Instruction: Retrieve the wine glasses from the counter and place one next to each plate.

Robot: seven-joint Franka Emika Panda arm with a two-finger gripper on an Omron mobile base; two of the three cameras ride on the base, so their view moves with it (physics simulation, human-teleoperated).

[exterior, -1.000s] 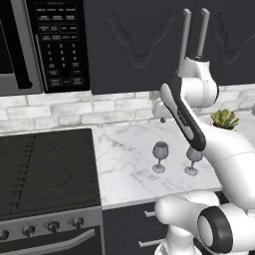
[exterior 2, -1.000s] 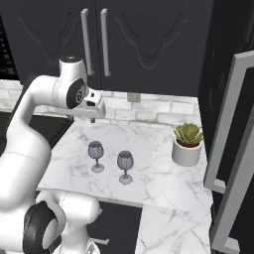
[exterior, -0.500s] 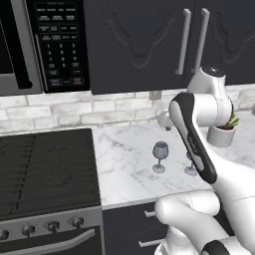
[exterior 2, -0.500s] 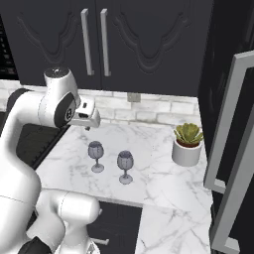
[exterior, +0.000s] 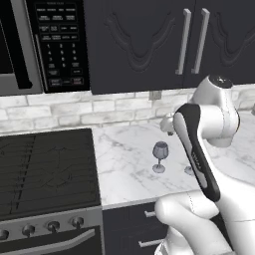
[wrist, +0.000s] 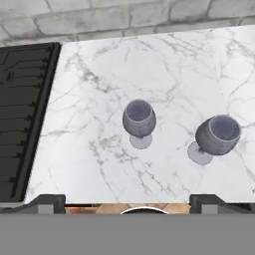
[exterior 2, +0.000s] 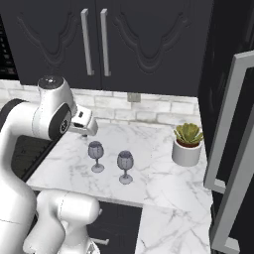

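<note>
The gripper hangs above the counter with its jaws spread wide and nothing between them; just the two dark fingertips peek up at the bottom of the hand view. Below and ahead of it stand both wine glasses, upright and with nothing in their bowls, the left glass almost centred under the claw and the right glass near it, apart from the first. In the left base view the arm covers the right glass, while the right base view shows a potted succulent further along the marble and the stovetop borders the counter's other side.
</note>
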